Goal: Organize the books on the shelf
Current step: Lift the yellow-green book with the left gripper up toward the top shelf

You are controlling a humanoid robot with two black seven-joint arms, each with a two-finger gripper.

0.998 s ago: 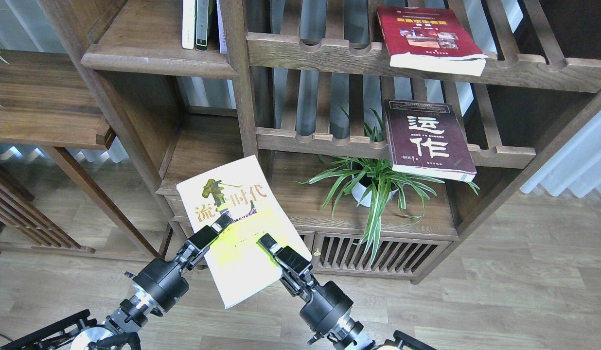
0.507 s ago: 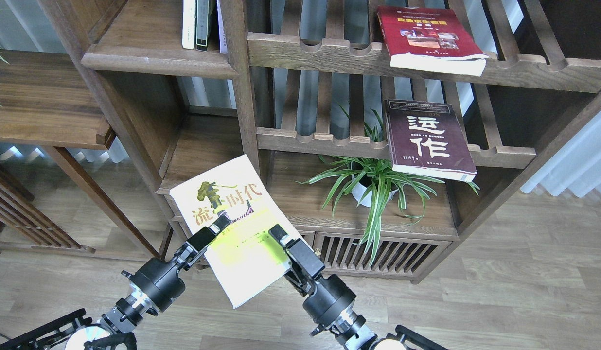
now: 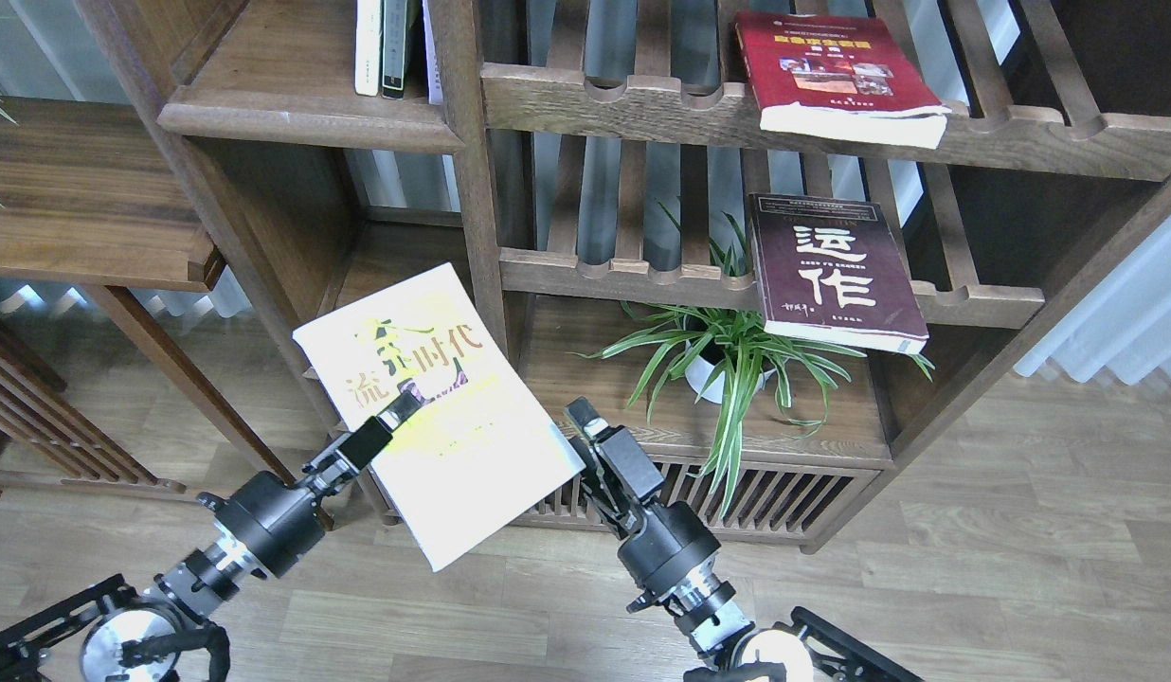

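Dark wooden bookcase (image 3: pixel 472 189) filling upper frame; solid shelf (image 3: pixel 292 104) upper left with thin books (image 3: pixel 382 47) upright at its front right. Slatted racks (image 3: pixel 699 104) on the right: red book (image 3: pixel 832 71) flat on the top rack, maroon book (image 3: pixel 832 270) flat on the one below, both overhanging the front rail. Plant (image 3: pixel 728 360) under the maroon one.

Yellow book (image 3: pixel 434 407) held up in front of the lower left bay, cover facing camera, tilted, long axis running upper-left to lower-right. Left gripper (image 3: pixel 396 412) clamped on its left edge, one finger over the cover. Right gripper (image 3: pixel 581 421) just beside the book's right edge, apparently off it; fingers end-on, can't tell how far apart.

Key relation: shelf lies up and left of the held book, well above it, on the left arm's side. Probably needs a lift plus rotation to stand upright beside the thin books
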